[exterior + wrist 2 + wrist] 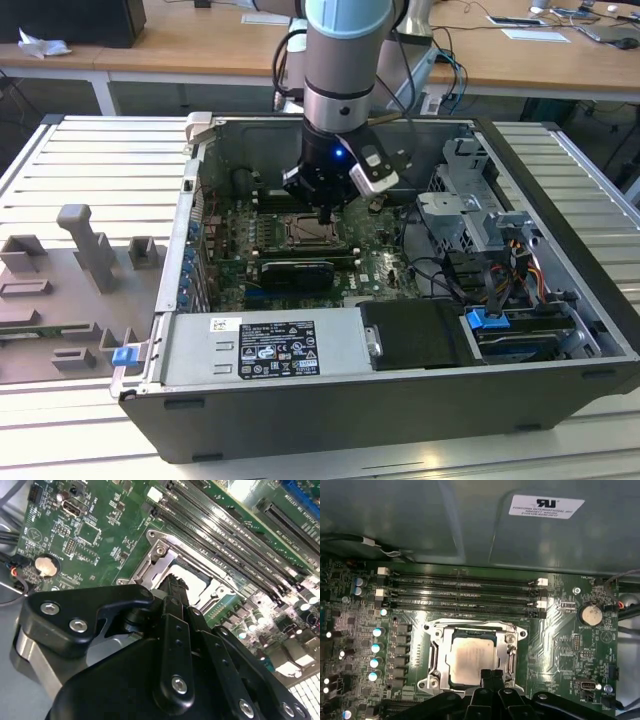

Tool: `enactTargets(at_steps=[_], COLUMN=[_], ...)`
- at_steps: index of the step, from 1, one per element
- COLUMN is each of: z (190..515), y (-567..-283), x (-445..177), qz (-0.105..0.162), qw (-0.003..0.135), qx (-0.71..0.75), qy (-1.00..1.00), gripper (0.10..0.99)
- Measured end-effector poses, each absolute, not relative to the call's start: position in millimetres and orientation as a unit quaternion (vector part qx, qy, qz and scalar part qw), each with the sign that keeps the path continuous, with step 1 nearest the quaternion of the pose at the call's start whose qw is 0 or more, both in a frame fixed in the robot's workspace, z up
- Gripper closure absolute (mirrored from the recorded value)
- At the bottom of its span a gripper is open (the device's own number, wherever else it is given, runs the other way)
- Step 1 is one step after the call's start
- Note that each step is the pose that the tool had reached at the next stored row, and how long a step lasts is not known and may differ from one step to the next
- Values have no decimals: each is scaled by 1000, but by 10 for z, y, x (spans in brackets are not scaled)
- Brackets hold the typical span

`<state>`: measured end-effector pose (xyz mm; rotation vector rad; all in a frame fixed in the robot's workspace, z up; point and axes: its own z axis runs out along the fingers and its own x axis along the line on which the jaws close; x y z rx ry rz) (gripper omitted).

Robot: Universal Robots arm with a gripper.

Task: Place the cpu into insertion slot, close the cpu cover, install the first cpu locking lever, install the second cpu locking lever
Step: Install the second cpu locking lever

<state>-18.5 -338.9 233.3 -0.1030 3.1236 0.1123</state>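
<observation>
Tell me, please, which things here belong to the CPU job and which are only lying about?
Belonging: the cpu, seated in the insertion slot; the cpu cover, closed over it; the gripper at the socket's edge.
Just there: memory slots, coin battery, graphics card.

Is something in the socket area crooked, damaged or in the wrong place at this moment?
Nothing stands out. In the first wrist view the cpu lies flat and square in the insertion slot, with the cpu cover framing it evenly. The gripper sits at the cover's edge. No damage shows.
</observation>
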Motion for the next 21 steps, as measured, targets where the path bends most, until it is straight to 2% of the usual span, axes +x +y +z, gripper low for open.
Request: enactTargets(at_steps=[14, 21], z=[2357, 2356], y=[-3679, -3761], x=[-196, -325], qz=[38, 67], qw=[7, 8], qx=[-33, -33], qy=[999, 997], gripper=[980, 980])
